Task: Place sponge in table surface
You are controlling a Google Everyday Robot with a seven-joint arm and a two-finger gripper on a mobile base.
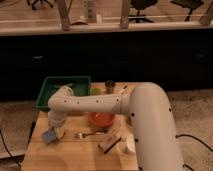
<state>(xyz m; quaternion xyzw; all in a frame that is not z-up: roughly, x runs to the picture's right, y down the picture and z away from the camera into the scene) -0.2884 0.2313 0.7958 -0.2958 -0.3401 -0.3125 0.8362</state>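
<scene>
At counter, front-left quarter: entry for the placing step.

Counter [75, 155]: tan wooden top, carrying every item listed below.

Sponge [48, 135]: small blue-grey block, low at the counter's front-left, close to the left edge and askew to the counter's sides. It looks to be down on the wood or all but down; contact underneath cannot be confirmed.

Arm [95, 104]: white, reaching across from the right, passing over the bowl and bending down at its left end.

Jaws: at that left end, low over the counter, just right of and slightly behind the sponge, hidden under the wrist. Open, closed or gripping: cannot tell.

Key relation: the sponge lies to the picture's left of the jaws and a little nearer the front edge. Whether it touches them or sits just beside them cannot be told. Its long axis appears to run diagonally, front-left to back-right, but this is uncertain.

Judgement: placing appears nearly done. The next move likely calls for a release, if not yet made, then a straight lift so the sponge is not dragged.

Other items:
- tray [45, 95], green, back-left
- bowl [102, 122], orange, centre
- fork [89, 134], just right of the jaws
- wooden block [110, 143]
- white cup [129, 145]
- dark can [110, 86]
</scene>
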